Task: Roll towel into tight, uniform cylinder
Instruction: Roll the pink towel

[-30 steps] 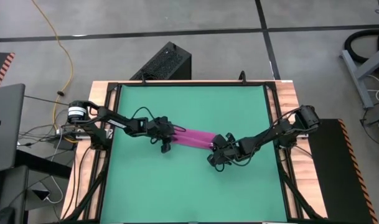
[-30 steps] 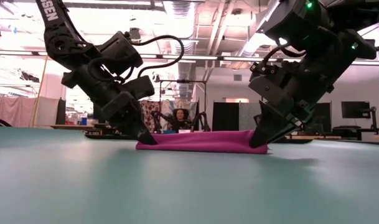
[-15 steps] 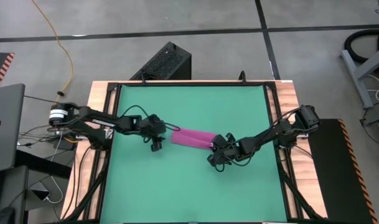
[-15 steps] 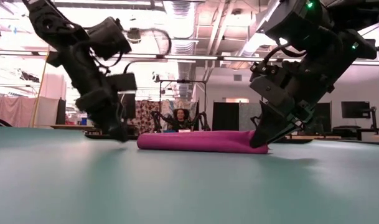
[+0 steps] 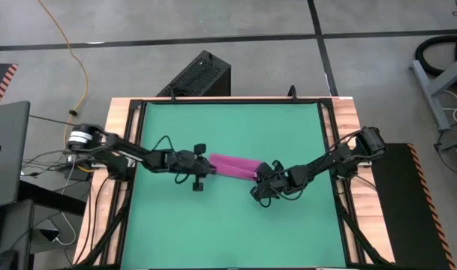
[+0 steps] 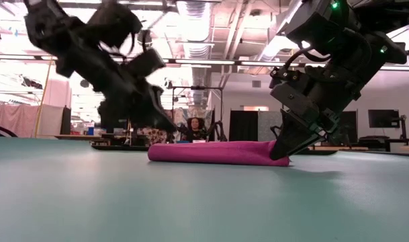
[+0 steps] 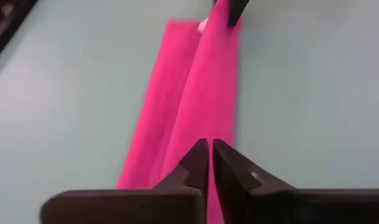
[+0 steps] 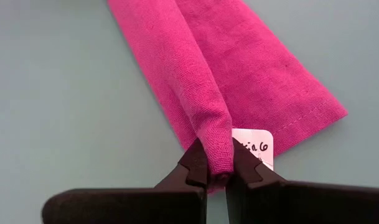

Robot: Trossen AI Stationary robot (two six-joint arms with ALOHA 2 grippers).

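The magenta-pink towel lies as a long narrow strip on the green mat, partly rolled: a rolled ridge runs beside a flat part. A white tag sits at its right end. My right gripper is shut on that end. My left gripper is shut with nothing between its fingers. In the low view my left gripper hangs tilted just above the towel's left end, clear of it. My right gripper pinches the rolled ridge's end between its two fingers, next to the white tag. The fingers slant down from the table's right side and lie along the strip. That end rests on the mat, and the towel lies flat.
A black frame and a wooden rim border the mat. Beyond the far edge stands a black box, and a laptop sits off the left edge. Open mat lies toward the near and far edges. A person sits far behind the table.
My left gripper has let go of the towel's left end, drawn back toward the table's left edge, then come back toward the towel, higher and tipped. The freed left end has settled on the mat. My right gripper has kept its hold.
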